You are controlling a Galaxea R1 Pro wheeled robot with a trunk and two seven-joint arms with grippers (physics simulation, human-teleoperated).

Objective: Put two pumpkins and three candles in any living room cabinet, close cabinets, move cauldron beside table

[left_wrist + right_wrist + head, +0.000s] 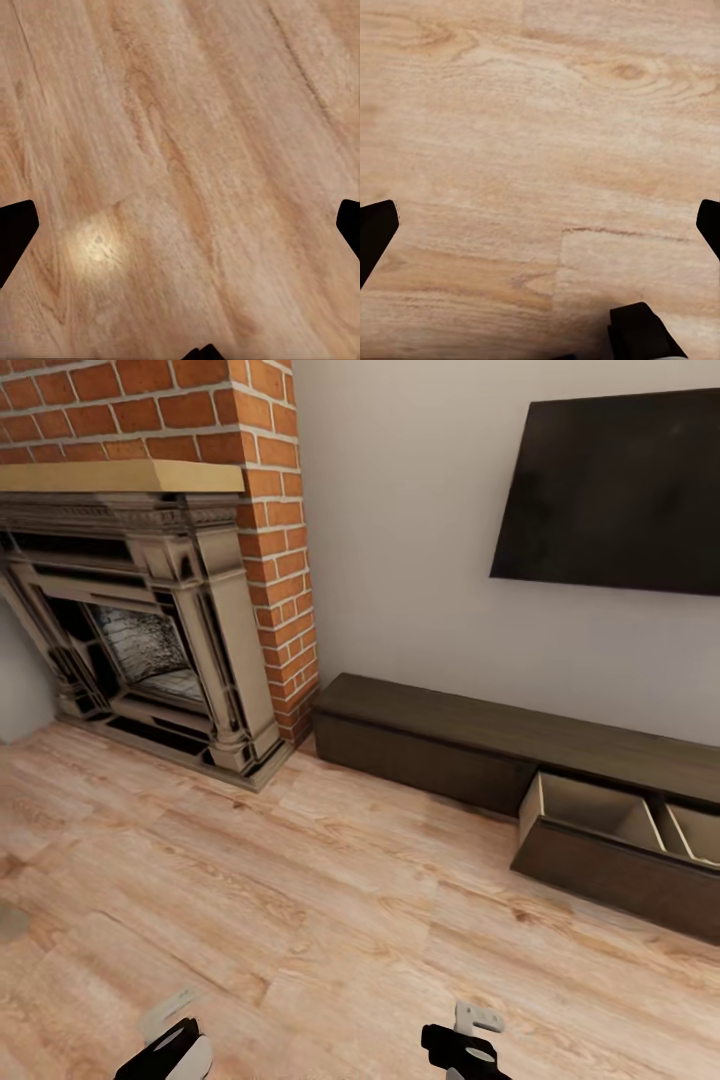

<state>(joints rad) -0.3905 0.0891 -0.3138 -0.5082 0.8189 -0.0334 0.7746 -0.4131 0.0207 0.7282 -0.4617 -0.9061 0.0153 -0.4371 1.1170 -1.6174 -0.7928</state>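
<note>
The long low dark-brown cabinet (430, 745) stands along the white wall at the right. One drawer (600, 822) near its right end is pulled out, and the part of its pale beige inside that I can see, split by a divider, holds nothing. My left gripper (170, 1050) and right gripper (470, 1045) hang low over the wooden floor, well short of the cabinet. In the left wrist view the left gripper (180, 232) is open over bare planks. In the right wrist view the right gripper (540, 232) is open too. The pumpkins, candles, cauldron and table are out of view.
A brick chimney with an ornate grey fireplace (150, 630) and a wooden mantel fills the left. A dark flat TV (610, 490) hangs on the wall above the cabinet. Light wood floor (300, 900) stretches between me and both.
</note>
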